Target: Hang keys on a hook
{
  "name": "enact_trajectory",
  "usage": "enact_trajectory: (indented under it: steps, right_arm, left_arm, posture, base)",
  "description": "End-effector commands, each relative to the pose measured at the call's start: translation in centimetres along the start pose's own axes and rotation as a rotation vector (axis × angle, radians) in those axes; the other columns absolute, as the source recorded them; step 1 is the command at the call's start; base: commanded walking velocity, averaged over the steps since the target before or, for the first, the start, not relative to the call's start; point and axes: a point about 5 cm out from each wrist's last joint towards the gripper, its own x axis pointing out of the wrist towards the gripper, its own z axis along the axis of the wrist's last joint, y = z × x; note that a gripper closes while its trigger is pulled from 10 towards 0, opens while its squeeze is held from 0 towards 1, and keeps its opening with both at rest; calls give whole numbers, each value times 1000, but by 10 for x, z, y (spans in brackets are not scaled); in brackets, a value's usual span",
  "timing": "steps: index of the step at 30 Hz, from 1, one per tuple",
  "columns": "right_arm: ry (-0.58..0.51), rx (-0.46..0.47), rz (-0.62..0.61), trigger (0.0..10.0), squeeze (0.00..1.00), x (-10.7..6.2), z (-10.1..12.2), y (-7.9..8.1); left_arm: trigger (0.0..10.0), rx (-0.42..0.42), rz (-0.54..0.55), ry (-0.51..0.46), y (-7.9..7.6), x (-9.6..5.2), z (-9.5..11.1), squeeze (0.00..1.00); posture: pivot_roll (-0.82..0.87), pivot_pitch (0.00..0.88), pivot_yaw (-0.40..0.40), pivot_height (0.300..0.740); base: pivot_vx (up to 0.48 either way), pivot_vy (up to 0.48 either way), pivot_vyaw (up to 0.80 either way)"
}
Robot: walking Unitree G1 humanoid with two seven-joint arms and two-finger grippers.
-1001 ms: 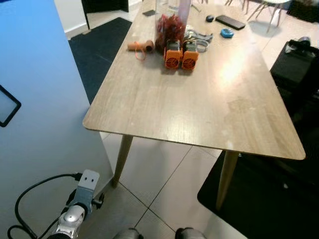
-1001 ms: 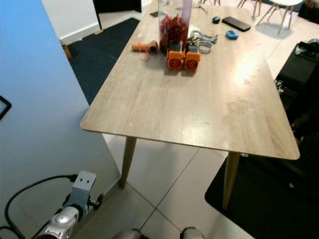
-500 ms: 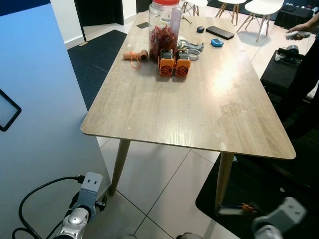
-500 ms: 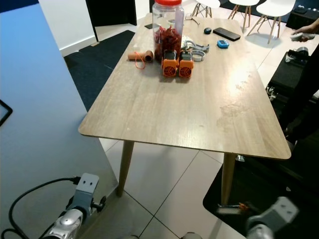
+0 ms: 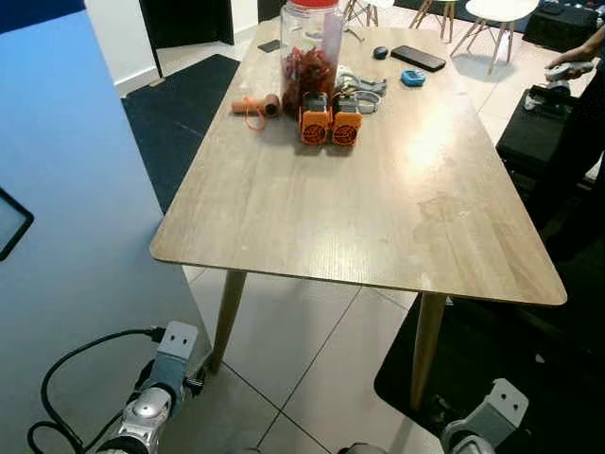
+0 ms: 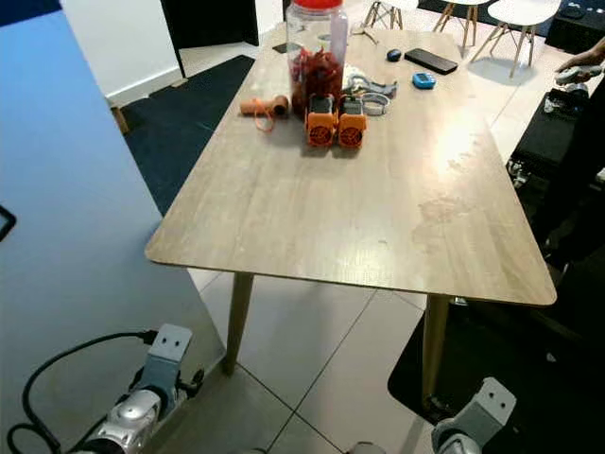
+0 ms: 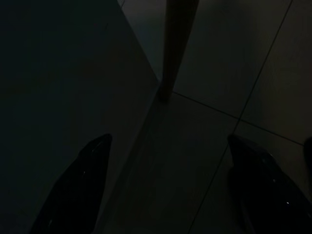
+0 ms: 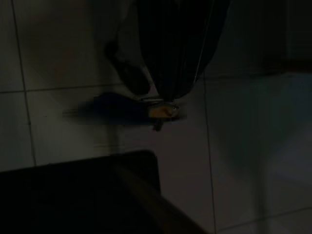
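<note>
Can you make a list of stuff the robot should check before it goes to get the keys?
1. Keys spotted: cannot tell; a metal cluster lies behind the orange gadgets, too small to name.
2. Hook spotted: cannot tell.
3. Left pincer open and empty: ok.
4. Right pincer free: cannot tell; its view is dark and blurred.
5. Table near enough: not ok; both arms hang low by the floor.
6. Person beside the far end: keep clear.

Silver left arm (image 5: 142, 414) (looping black cable), grey wrist block; long black fingers (image 7: 73, 195).
</note>
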Motion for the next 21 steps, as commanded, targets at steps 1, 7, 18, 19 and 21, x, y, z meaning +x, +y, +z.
enact_trajectory:
  steps: [1,7,18,19,21]
  right_arm:
    - [30,-18,23,10000,0,0,-6,4]
    - [76,-42,84,10000,0,-1,-17,16]
    - [120,-169,78,10000,0,-3,-26,18]
    - [125,-174,73,10000,0,-3,-27,17]
    - [138,-188,61,10000,0,-5,-30,15]
  left_arm:
    - [10000,-19,-22,27,-7,0,-4,0]
    - [10000,-63,-26,62,-9,0,-8,0]
    - [10000,7,-89,47,-17,-1,-10,0]
    - [10000,17,-94,54,-17,-1,-12,0]
    - [10000,38,-106,66,-18,-2,-13,0]
  posture:
    - [24,20,11,740]
    - [21,0,15,740]
    - [26,0,12,740]
    - [28,0,17,740]
    - [29,0,21,740]
  base:
    - [0,0,0]
    - [0,0,0]
    - [0,0,0]
    - [0,0,0]
    - [0,0,0]
